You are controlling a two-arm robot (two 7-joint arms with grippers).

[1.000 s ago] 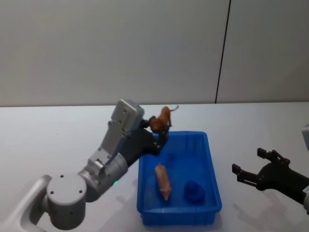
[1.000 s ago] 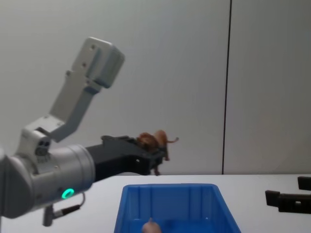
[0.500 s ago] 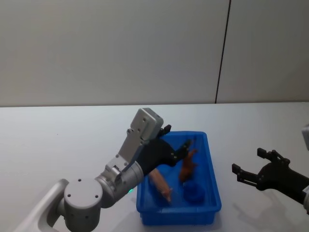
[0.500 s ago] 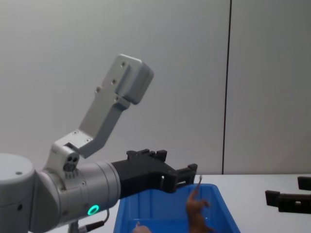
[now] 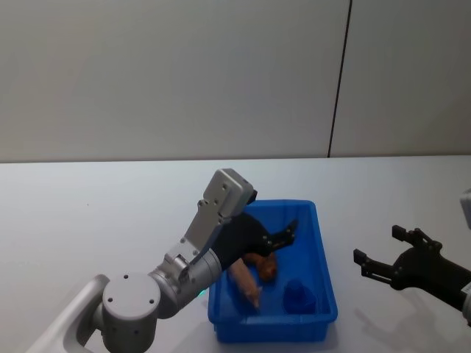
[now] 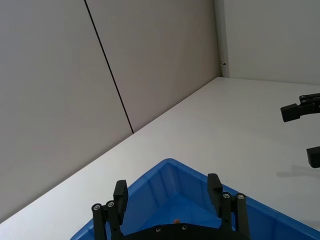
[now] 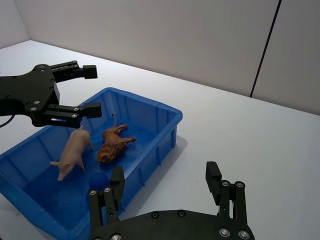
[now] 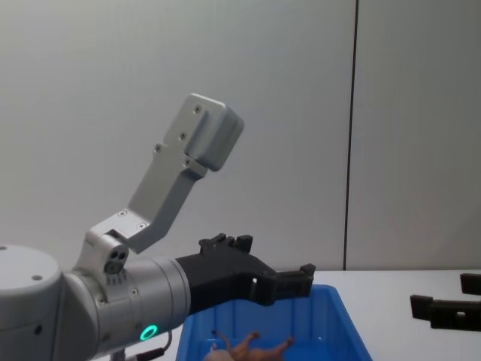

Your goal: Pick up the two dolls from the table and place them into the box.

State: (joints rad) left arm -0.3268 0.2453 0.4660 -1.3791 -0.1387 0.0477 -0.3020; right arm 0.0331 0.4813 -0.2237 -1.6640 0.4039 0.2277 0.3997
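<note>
The blue box (image 5: 326,282) sits on the white table (image 5: 110,213) in front of me. Both dolls lie inside it. The brown lion (image 5: 263,266) is on its side, seen too at lion (image 7: 112,145) and lion (image 8: 252,347). Beside it lies the pale pinkish doll (image 5: 246,283), also pinkish doll (image 7: 72,154). My left gripper (image 5: 275,215) hangs open and empty just above the box's far half, seen as left gripper (image 7: 91,91) and left gripper (image 6: 167,189). My right gripper (image 5: 380,245) rests open to the right of the box, apart from it.
A small dark blue object (image 5: 298,296) lies in the near right corner of the box. The table is bare white on the left and behind the box. A grey wall with a dark vertical seam (image 5: 338,81) stands behind.
My left gripper carried the lion from the box's far rim over the inside and opened. The lion dropped and now lies on the box floor. The right arm has not moved.
</note>
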